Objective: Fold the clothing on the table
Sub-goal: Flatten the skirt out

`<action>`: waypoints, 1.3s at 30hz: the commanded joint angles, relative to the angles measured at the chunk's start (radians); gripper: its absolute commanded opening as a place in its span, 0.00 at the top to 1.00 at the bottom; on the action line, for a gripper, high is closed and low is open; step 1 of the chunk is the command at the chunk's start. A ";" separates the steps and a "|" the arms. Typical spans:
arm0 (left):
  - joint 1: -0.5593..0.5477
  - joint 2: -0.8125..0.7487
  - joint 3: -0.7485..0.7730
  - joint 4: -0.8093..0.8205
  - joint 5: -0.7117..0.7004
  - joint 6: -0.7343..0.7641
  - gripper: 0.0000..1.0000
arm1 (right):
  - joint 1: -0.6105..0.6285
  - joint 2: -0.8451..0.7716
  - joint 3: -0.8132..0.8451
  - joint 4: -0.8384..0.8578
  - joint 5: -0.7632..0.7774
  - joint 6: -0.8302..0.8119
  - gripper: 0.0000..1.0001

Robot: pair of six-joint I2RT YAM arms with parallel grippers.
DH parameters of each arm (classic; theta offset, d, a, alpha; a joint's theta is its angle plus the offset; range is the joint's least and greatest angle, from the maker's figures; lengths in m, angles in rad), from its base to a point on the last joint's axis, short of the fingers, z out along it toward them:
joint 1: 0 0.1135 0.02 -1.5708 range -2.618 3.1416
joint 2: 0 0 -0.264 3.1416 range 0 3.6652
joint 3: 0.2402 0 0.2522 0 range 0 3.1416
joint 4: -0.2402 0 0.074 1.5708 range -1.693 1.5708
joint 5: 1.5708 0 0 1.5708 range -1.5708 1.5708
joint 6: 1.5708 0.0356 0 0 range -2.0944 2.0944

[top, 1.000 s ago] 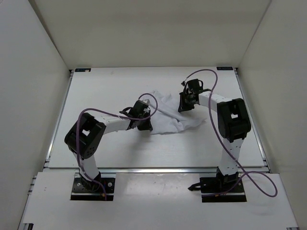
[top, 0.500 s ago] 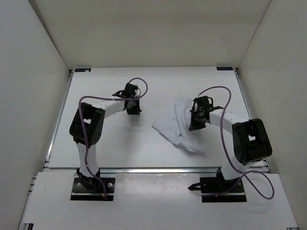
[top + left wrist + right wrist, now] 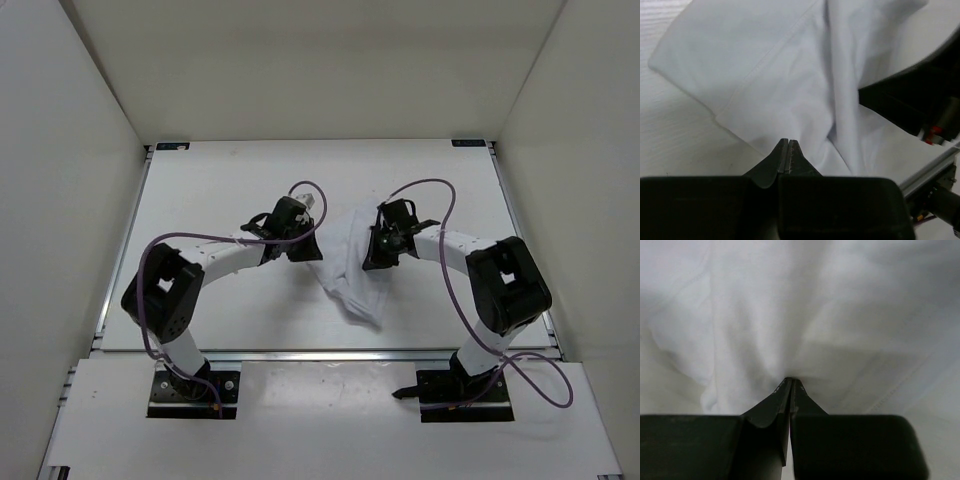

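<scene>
**White garment bunched at mid-table between two shut grippers**

The large flat white rectangular table (image 3: pixel 215 185) fills the floor of a plain white booth. A back wall (image 3: pixel 320 70) stands at 12 o'clock and side walls at 9 and 3 o'clock. Thin metal edge rails (image 3: pixel 330 353) frame the tabletop, and small black corner marks (image 3: pixel 172 146) sit at the two far corners. Purple cables (image 3: pixel 440 185) loop from both arms.

The plain white, thin, wrinkly fabric garment (image 3: pixel 345 275) lies near the table's centre, a shade toward 3 o'clock. It is gathered into a narrow heap with a tail trailing toward 6 o'clock.

The left gripper (image 3: pixel 310 248) sits at the garment's 9 o'clock edge. Its wrist view shows the left gripper (image 3: pixel 788 141) with its jaws pressed together and its tips against a stitched hem of the garment (image 3: pixel 790 75). Whether any cloth is pinched between them cannot be told.

The right gripper (image 3: pixel 372 262) sits at the garment's 3 o'clock side. Its wrist view shows the right gripper (image 3: pixel 791 380) clenched on the garment (image 3: pixel 790 305), with wrinkles drawing in to the tips.

Both gripper heads cover part of the garment in the top view. The folds hide which part of it is which. In the left wrist view a dark blurred shape (image 3: pixel 910 100) at 3 o'clock is cut off by the frame and cannot be made out. The right wrist view is filled by soft, blurred cloth.
</scene>
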 commanded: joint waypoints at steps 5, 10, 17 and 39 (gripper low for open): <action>0.053 0.124 -0.004 0.074 -0.070 -0.018 1.00 | 0.072 0.096 0.169 0.014 -0.045 -0.012 1.00; 0.105 0.205 0.062 0.008 -0.096 0.005 1.00 | -0.008 0.025 0.182 0.020 -0.026 -0.064 0.94; 0.200 0.325 0.272 -0.137 -0.126 0.097 1.00 | -0.213 0.062 0.332 -0.019 -0.014 -0.188 0.63; 0.225 0.512 0.684 -0.269 0.045 0.223 0.92 | -0.257 0.327 0.697 -0.123 -0.134 -0.305 0.53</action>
